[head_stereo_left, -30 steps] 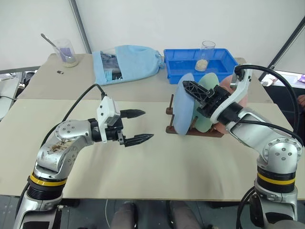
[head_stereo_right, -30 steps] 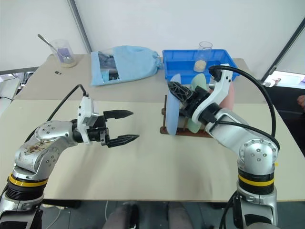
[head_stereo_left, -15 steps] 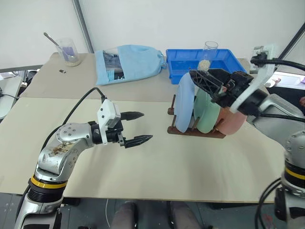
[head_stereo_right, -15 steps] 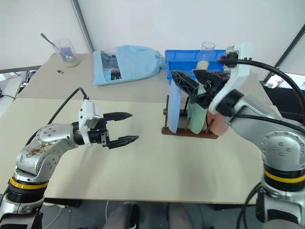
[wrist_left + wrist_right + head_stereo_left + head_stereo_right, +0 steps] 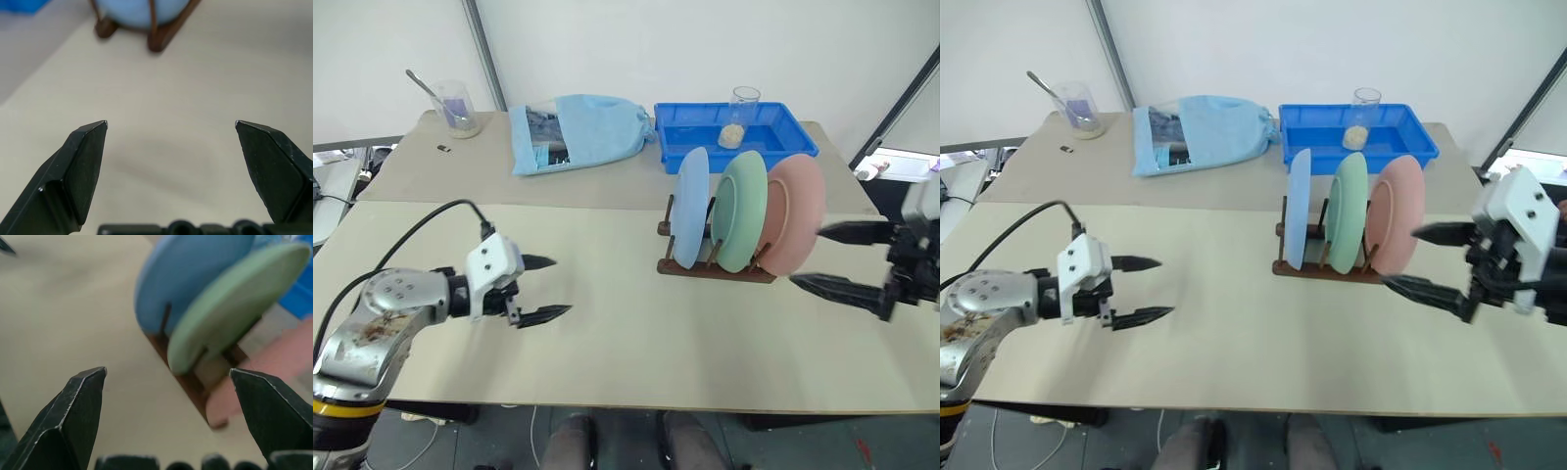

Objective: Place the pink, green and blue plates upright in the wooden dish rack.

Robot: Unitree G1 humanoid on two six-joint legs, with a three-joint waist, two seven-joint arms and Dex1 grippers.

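Now all three plates [image 5: 744,211] stand upright in the rack [image 5: 715,269]; both jaws spread, empty

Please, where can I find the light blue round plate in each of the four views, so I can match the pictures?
Left eye view: the light blue round plate stands upright at the left end of the dark wooden dish rack.
Right eye view: it is seen nearly edge-on, at the same end.
Left wrist view: its lower part sits behind the pegs.
Right wrist view: it is beside the pale green round plate.
Shared landmark: the rack.
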